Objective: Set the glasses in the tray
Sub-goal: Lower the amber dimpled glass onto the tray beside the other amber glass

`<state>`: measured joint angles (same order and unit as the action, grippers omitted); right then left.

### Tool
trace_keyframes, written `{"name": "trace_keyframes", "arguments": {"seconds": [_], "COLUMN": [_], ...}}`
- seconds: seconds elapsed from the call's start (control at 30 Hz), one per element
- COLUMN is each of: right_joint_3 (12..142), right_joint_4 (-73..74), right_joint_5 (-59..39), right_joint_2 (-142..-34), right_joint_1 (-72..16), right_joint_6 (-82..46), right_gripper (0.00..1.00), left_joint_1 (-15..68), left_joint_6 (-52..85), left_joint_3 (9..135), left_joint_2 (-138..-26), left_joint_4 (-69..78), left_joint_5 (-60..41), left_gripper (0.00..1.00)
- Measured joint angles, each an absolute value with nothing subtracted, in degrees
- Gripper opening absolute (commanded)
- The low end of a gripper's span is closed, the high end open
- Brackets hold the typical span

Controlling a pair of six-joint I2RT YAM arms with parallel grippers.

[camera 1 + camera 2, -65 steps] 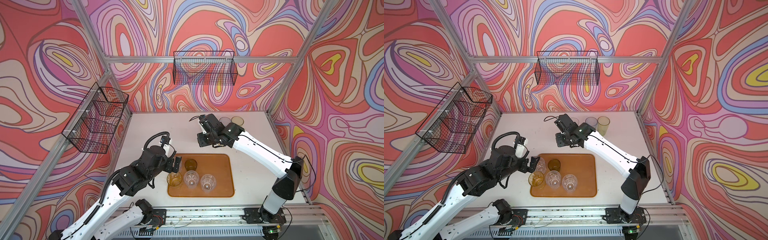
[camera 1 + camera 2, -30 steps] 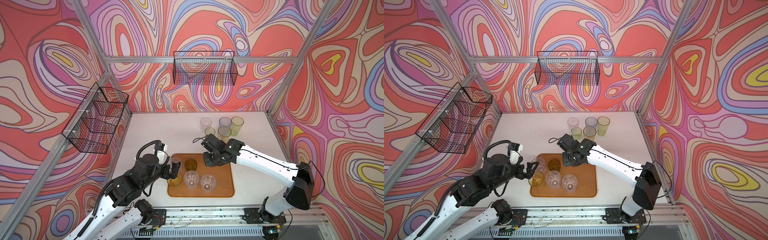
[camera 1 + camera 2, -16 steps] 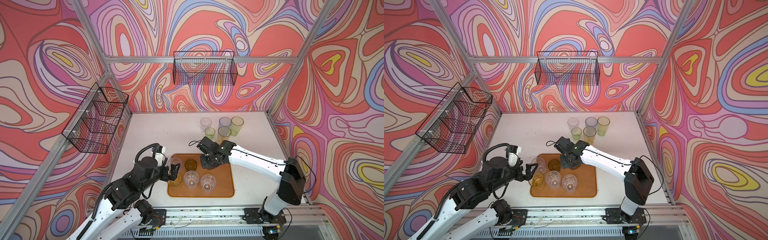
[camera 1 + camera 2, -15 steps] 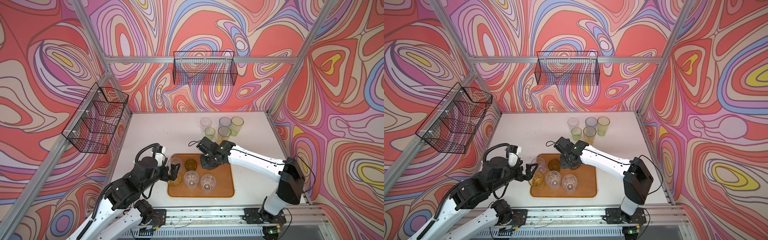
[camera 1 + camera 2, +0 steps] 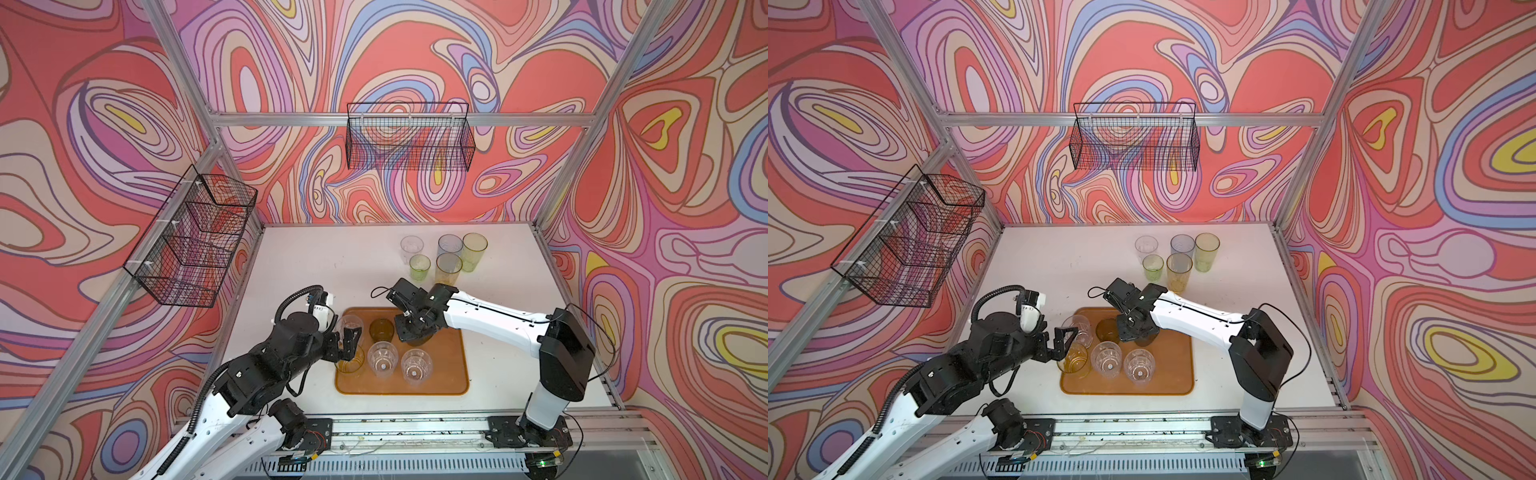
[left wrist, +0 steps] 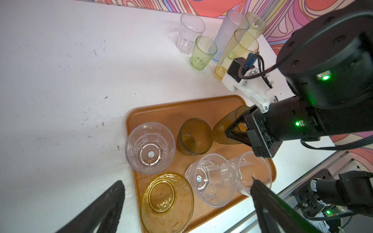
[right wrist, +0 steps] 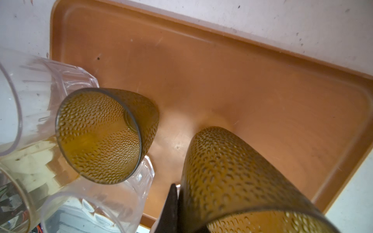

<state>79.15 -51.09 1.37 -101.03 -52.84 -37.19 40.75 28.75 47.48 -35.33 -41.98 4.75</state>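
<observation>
White tabletop (image 5: 311, 266) under swirl-patterned walls (image 5: 374, 62); black wire baskets (image 5: 409, 141) on two of them. Right gripper (image 5: 411, 328): pinches rim of dark olive-brown glass (image 6: 228, 129), tilted, over the tray (image 5: 449, 365), beside a matching glass (image 5: 381, 330). Left gripper (image 5: 1064, 341): gapes wide at tray's left edge, holds nothing. In tray: five standing glasses (image 5: 382, 365). At table's back: five more glasses (image 5: 449, 266), well apart from tray.

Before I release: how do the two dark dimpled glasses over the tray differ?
The held glass is pinched by the right end effector; the free glass stands ungripped. The free glass neighbours a clear tumbler; the held glass borders bare tray. Both are olive-brown, dimpled, mouth-up.
</observation>
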Motion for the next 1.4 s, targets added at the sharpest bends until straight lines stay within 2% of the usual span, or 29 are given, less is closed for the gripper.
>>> {"name": "trace_keyframes", "arguments": {"seconds": [0.43,0.77,1.4], "right_joint_3": [80.1,82.2,83.7], "right_joint_4": [-51.1,-52.9,-56.0], "right_joint_5": [0.3,0.3,2.1], "right_joint_2": [-103.8,-104.5,-103.8], "right_joint_1": [-53.6,-54.2,-54.2], "right_joint_6": [-37.2,-37.5,-38.2], "right_gripper": [0.0,0.15,0.22], "left_joint_1": [40.8,40.8,40.8], "left_joint_6": [28.8,28.8,28.8], "left_joint_3": [47.1,46.7,46.5], "left_joint_2": [-34.9,-33.7,-33.7], "left_joint_4": [-42.0,-42.0,-42.1], "left_joint_5": [4.9,5.0,4.9], "left_gripper": [1.0,1.0,1.0]}}
